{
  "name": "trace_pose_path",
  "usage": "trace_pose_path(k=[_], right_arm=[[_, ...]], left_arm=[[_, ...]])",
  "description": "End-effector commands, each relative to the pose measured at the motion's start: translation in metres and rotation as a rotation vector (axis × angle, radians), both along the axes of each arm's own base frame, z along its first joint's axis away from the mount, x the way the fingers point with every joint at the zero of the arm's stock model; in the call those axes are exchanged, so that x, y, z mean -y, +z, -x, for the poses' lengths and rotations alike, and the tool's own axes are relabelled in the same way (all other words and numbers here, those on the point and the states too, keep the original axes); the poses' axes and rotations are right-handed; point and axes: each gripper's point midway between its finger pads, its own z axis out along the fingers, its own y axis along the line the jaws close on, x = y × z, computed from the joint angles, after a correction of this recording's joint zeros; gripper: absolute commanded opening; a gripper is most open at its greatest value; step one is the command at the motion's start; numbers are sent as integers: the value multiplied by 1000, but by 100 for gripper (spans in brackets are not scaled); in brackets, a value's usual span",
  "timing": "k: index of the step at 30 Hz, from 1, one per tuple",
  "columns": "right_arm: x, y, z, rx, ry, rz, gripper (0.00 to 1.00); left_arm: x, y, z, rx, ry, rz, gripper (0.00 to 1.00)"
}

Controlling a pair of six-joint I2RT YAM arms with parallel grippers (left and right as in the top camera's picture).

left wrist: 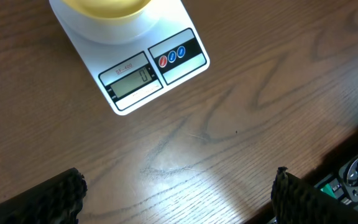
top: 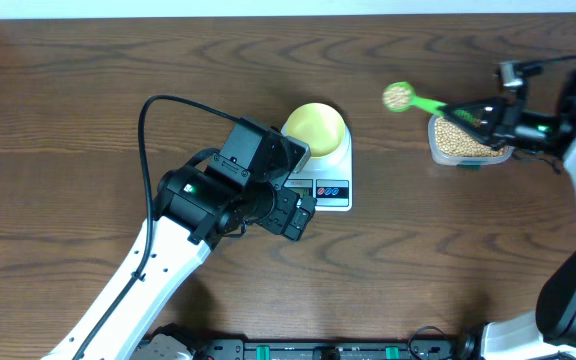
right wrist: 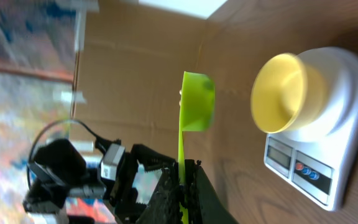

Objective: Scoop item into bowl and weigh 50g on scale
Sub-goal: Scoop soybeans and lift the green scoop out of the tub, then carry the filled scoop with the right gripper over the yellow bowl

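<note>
The beans (top: 399, 96) are up in the air, a small heap sitting in the round head of a green scoop (top: 420, 101), and that scoop hangs over bare bench (top: 88, 80) between the clear tub (top: 433, 148) and the scale (top: 340, 165). More of the beans lie in the tub, which is well off to the right of the scale. The right end effector (right wrist: 183, 180) is clenched tight on the scoop's thin handle, fingers pinched together at the far end from the head. From the right wrist view the head is level and points towards the bowl (top: 316, 126), but stays apart from it.

The pale yellow bowl sits square on the scale's round platform. The scale lies flat on the bench with its display and buttons facing the robot. In the left wrist view the display shows what looks like a single zero, with red and blue buttons just beside it.

Over on the other side, the left end effector (left wrist: 179, 190) is released, jaws spread wide, and nothing sits between the dark ribbed fingers (left wrist: 55, 199). It hovers over the bench just in front of the scale's display edge. From overhead the left arm covers the scale's near left corner, and it touches neither bowl nor platform.
</note>
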Motion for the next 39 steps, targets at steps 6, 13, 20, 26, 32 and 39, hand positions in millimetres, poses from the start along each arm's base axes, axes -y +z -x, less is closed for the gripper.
trace_pose_path(k=[6, 13, 20, 26, 32, 39], right_arm=[[-60, 6, 4, 72, 159, 26, 1], [-94, 8, -3, 137, 202, 79, 1], [-114, -6, -7, 160, 193, 178, 1], [-124, -22, -11, 197, 174, 283, 1], [-131, -43, -15, 237, 149, 430, 1], [-136, -62, -20, 292, 133, 591, 1]], left_arm=[[0, 0, 0, -4, 1, 7, 98], [0, 0, 0, -4, 1, 7, 98], [0, 0, 0, -4, 1, 7, 98], [0, 0, 0, -4, 1, 7, 98], [0, 0, 0, -4, 1, 7, 98], [0, 0, 0, -4, 1, 7, 98]])
